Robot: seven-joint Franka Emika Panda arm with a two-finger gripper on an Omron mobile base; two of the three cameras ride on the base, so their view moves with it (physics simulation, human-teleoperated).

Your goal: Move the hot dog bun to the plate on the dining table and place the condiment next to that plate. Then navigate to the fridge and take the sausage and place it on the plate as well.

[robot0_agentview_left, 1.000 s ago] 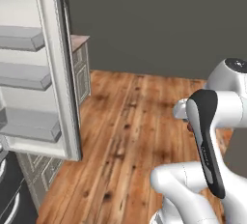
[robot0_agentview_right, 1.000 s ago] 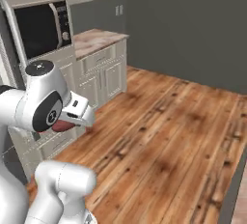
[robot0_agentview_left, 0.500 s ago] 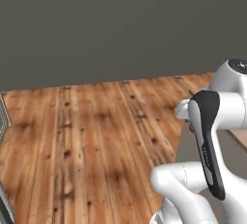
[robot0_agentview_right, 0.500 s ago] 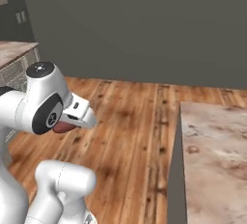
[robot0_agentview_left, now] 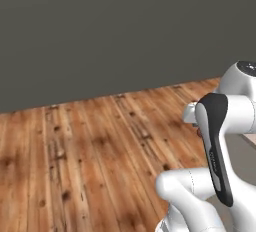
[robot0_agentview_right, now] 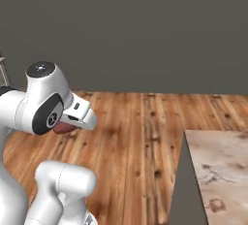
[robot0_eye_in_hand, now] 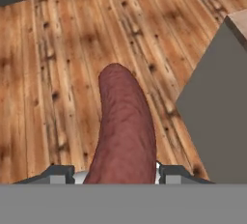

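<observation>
A dark red sausage fills the lower middle of the hand view, rising from the bottom edge and curving slightly toward the upper left. It sits between the two small dark fingertips of the pincer, which is pinching the sausage from both sides. Beneath it lies a wooden plank floor, and a grey side panel of the dining table slants across the right of that view.

In the right base view, the white arm stands at the left of the frame. A sliver of the red sausage peeks out below the white hand at left centre. The pink-brown marbled top of the dining table takes up the lower right corner, well apart from the sausage. A dark grey wall spans the top half.

In the left base view, the arm occupies the lower right, with the wooden floor across the lower left and the wall above.
</observation>
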